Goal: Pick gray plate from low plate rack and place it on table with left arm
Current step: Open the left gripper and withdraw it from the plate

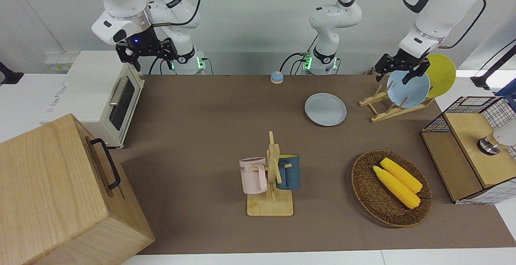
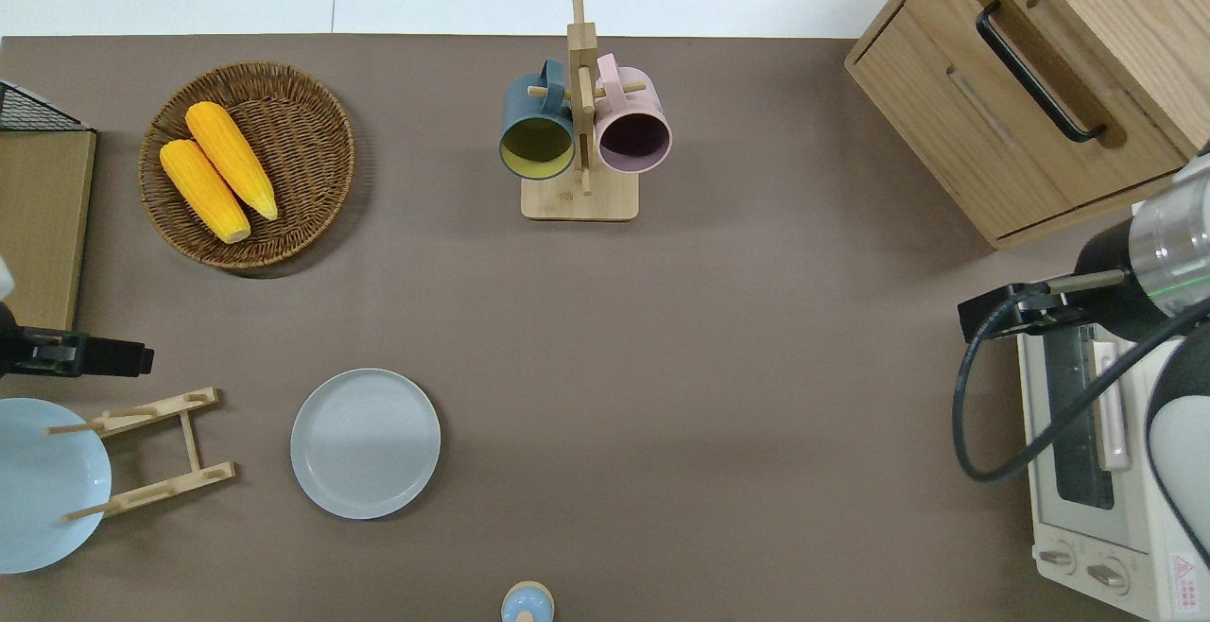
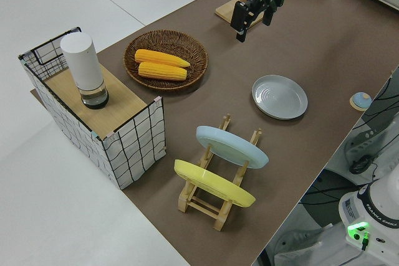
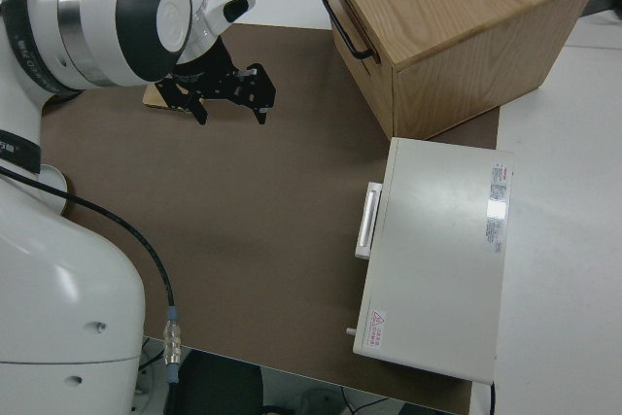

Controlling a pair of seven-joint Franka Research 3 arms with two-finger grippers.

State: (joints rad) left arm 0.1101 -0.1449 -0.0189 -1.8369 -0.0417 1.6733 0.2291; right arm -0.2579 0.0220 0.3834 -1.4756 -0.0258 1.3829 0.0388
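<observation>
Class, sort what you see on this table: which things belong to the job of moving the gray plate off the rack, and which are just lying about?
Belonging to the job:
- gray plate, lying flat on the table
- low plate rack
- left gripper, empty

Just lying about:
- light-blue plate and yellow plate in the rack
- basket of corn
- mug tree
- toaster oven
- wooden cabinet
</observation>
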